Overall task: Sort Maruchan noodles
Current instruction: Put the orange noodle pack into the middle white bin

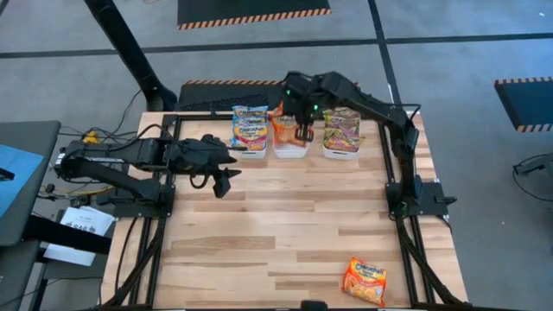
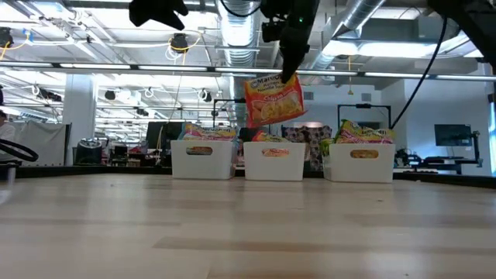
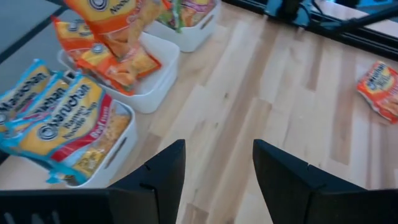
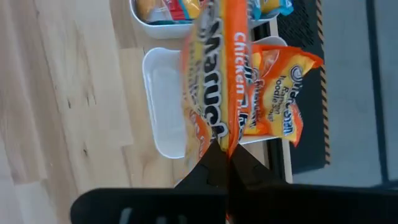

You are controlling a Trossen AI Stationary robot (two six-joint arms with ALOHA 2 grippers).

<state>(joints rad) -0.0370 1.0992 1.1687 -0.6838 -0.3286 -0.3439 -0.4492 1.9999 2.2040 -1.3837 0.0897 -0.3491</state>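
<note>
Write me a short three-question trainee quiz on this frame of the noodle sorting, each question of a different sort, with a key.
1. True or false: the right claw is shut on an orange packet held in the air above the middle white tray.
2. Multiple choice: where does the loose orange packet lie? A) in the left tray B) on the table's near right part C) under the left claw
3. Fill in: the left claw is ____ and holds nothing.

Key: 1 true; 2 B; 3 open.
</note>
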